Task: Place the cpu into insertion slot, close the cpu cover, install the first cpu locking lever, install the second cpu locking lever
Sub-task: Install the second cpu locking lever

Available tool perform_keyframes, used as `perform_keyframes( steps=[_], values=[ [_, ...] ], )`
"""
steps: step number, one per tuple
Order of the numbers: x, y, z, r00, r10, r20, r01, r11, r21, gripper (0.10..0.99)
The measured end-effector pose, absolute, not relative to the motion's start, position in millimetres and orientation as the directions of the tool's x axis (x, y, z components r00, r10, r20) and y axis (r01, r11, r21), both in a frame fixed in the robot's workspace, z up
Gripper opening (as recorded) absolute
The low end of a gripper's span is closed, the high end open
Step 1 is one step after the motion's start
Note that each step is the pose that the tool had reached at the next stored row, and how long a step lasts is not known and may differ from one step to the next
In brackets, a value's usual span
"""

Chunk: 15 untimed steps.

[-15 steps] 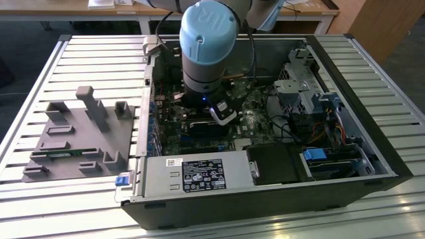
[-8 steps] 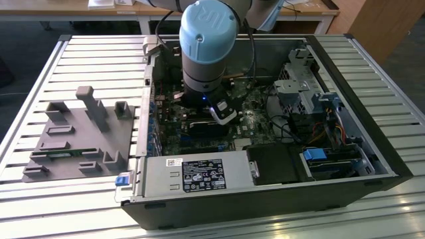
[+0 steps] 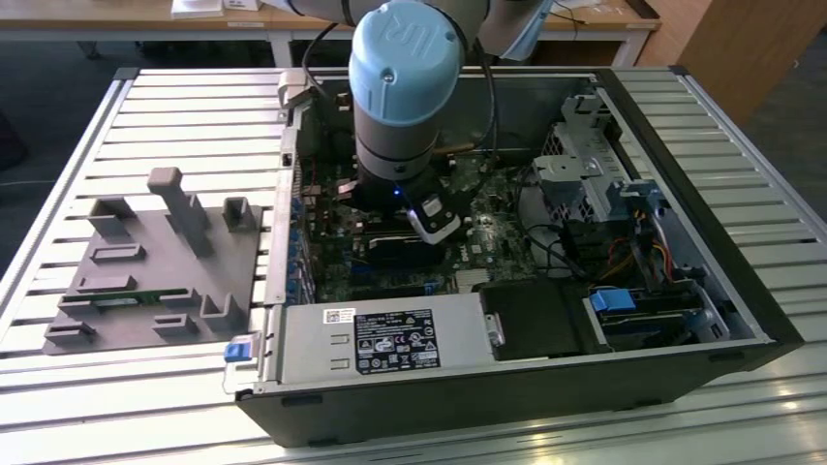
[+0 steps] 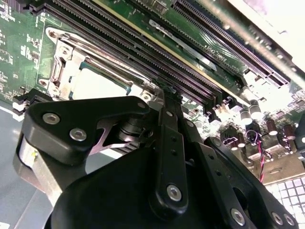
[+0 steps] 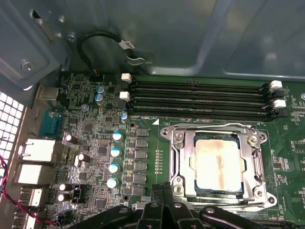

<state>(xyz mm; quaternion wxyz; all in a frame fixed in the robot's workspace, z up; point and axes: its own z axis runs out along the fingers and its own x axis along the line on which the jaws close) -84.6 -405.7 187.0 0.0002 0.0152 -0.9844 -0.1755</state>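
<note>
Reaching down into an open black computer case (image 3: 517, 387) lying on a slatted white metal desk (image 3: 194, 107): one arm with a pale blue capped joint (image 3: 405, 58). To the exterior view's left of the case, a grey plastic fixture tray (image 3: 155, 281) with several upright posts; at the case's near edge, a silver power supply box (image 3: 382, 339) with a black label.

Hidden by the arm in the exterior view, laid open in the first wrist view: the green motherboard (image 5: 95, 138), with the small square silvery-grey cpu (image 5: 217, 162) seated flat in the silver-rimmed insertion slot (image 5: 177, 186). Closed down around the chip, the thin silver cpu cover frame (image 5: 248, 157), its square cut-out showing the metal top. Along the far side of the socket, one thin wire locking lever (image 5: 214, 126), lying low against the frame. Beyond it, four long black memory slots (image 5: 200, 98) with white end clips, and to the left four blue-topped capacitors (image 5: 115, 160) in a column.

Seen closer from the second wrist view: the black hand (image 4: 164, 93), fingers pressed together at the tips, poised just beside the socket's corner, nothing visibly held. Contact with a lever: cannot tell.
</note>
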Motion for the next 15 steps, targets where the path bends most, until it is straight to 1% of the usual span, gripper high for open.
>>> perform_keyframes(
  steps=[15],
  values=[
    [-85, -406, 198, -1.000, -0.030, -0.005, -0.030, 0.938, 0.346, 0.106]
  ],
)
